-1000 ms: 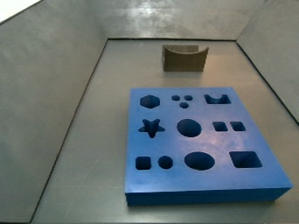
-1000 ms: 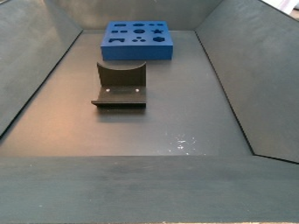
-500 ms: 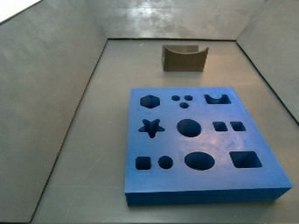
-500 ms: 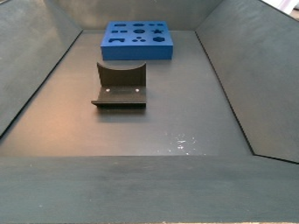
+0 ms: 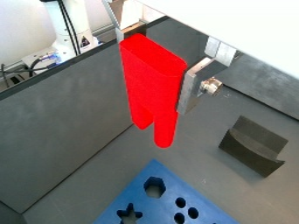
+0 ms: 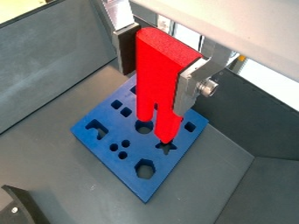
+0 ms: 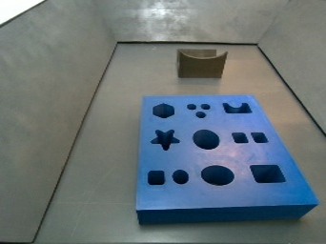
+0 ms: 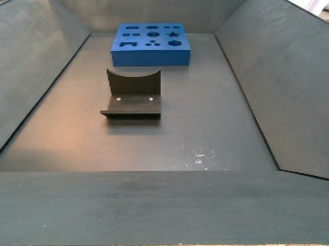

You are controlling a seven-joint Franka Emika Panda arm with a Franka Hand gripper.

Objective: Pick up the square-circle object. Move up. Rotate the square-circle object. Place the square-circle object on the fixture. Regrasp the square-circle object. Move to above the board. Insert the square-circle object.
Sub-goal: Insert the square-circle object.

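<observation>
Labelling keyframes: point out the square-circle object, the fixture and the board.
square-circle object (image 6: 156, 70): wrist view, its broad red face, held in the gripper (image 6: 176, 92).
fixture (image 7: 200, 63): side view, its front wall.
board (image 7: 178, 157): side view, bare blue top between the holes.

Grey bin floor (image 8: 180, 135), grey sloped walls (image 7: 57, 86); cables (image 5: 41, 59) behind wall.

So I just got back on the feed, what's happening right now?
The gripper is high up, out of both side views, its jaws shut on the square-circle object, prongs pointing down. In a wrist view the piece hangs over the board, not yet in any hole. The fixture stands apart on the floor with nothing on it.
</observation>
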